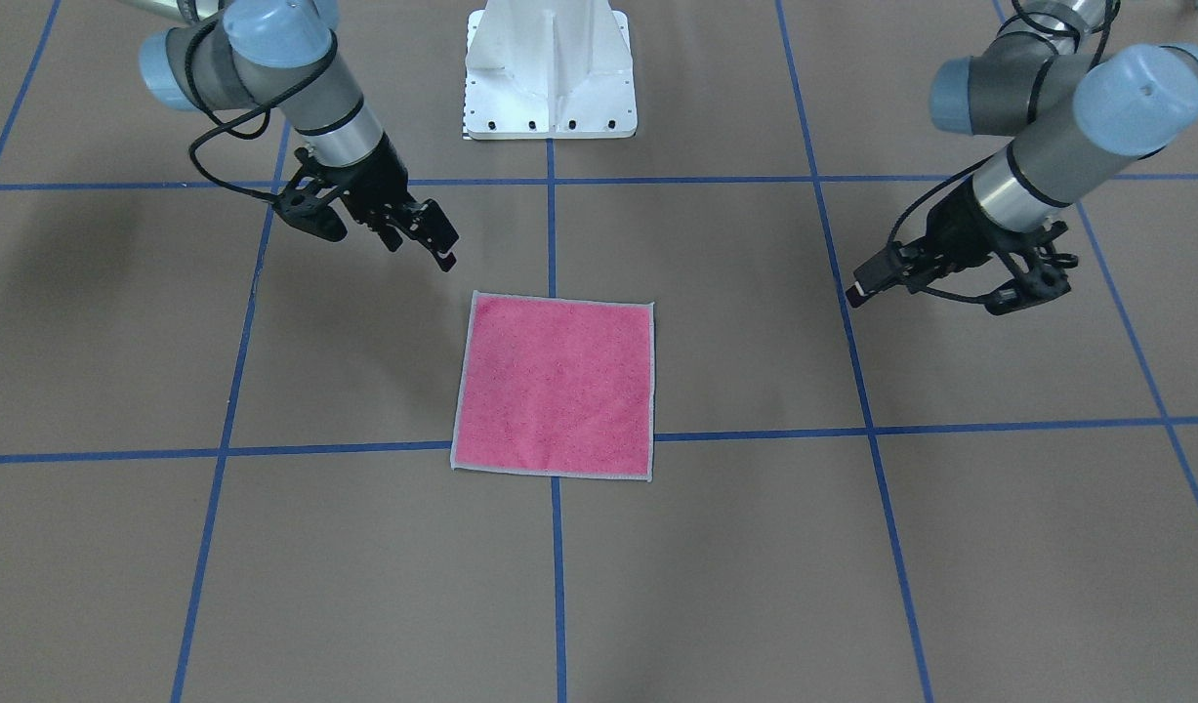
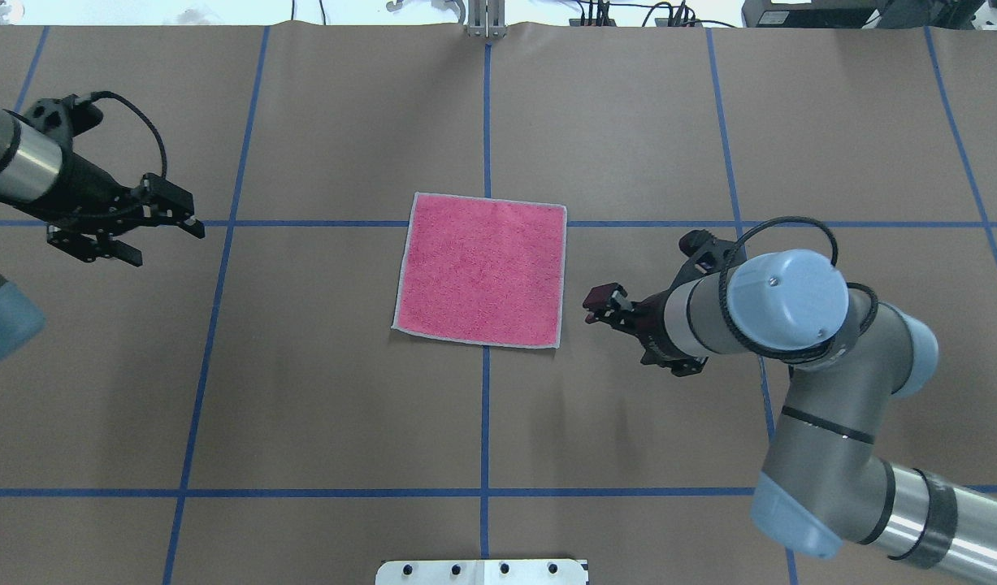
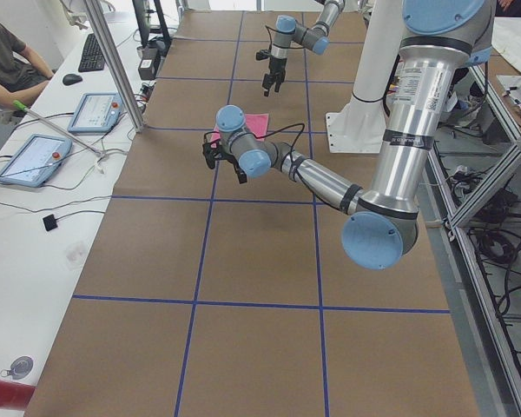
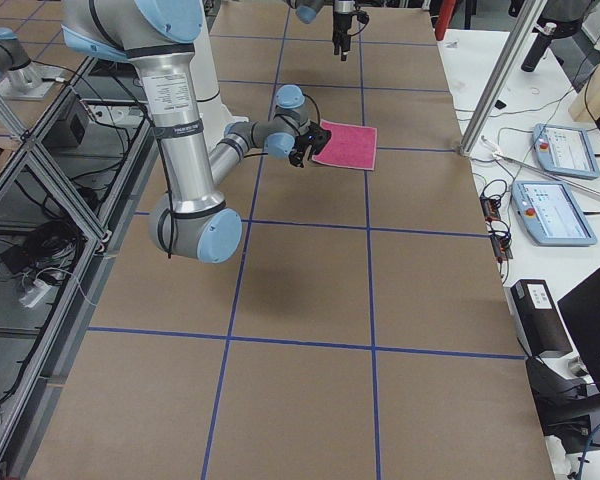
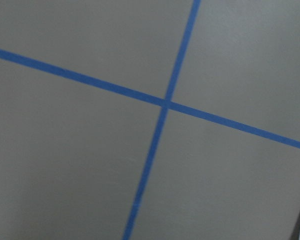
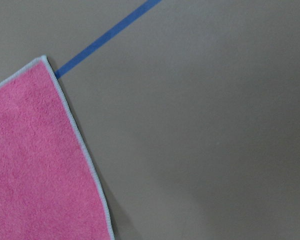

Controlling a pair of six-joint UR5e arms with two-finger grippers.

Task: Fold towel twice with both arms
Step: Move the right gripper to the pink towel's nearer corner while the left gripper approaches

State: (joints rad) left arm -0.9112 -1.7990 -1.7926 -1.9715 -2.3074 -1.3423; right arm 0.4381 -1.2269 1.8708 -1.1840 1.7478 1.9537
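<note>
Lying flat pink-side up, towel (image 1: 555,386) untouched between left gripper (image 1: 858,284), right gripper (image 1: 444,248); their opening: both wide open.

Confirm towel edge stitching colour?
Light grey trim on the towel, clearest in the right wrist view.

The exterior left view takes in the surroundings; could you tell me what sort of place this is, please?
Most likely a robotics lab workcell: two UR5e arms, the left arm and right arm, stand by a white pedestal at a tape-gridded table, with teach pendants and a seated person alongside.
</note>
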